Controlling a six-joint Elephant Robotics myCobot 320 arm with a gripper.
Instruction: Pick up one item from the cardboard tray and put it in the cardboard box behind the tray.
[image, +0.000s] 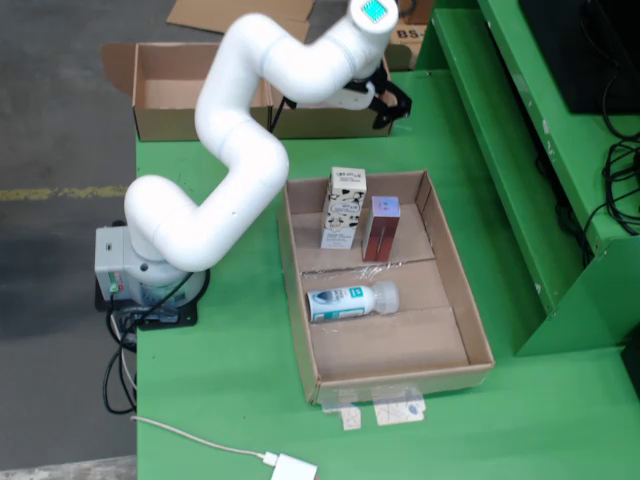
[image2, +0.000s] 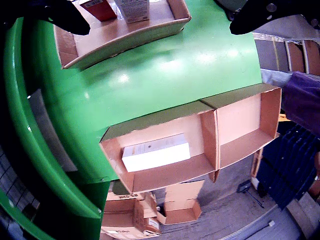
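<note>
A white rectangular carton is seen lying flat in the left compartment of the cardboard box in the wrist view, close to the box's near wall; the right compartment beside it, past a cardboard divider, holds nothing that can be seen. In the fixed view the same box is found at the far edge of the green table, behind the cardboard tray, and its contents are hidden there by the arm.

The gripper is shown from the wrist view as two dark fingertips at the top corners of the picture, spread wide apart, with nothing between them and nothing touched; bare green table lies below the gap. In the fixed view the gripper is seen as a black tool hanging over the box's right end, above the table and clear of the tray.

Three things are left in the tray. A cow-patterned carton stands upright in the far half, and a reddish-brown box stands just beside it on the right in the fixed view. A white bottle with a teal label lies on its side in the near half, past the crease across the tray floor.

The white arm is bent from its grey base at the table's left edge. A white cable and plug lie near the front edge
</note>
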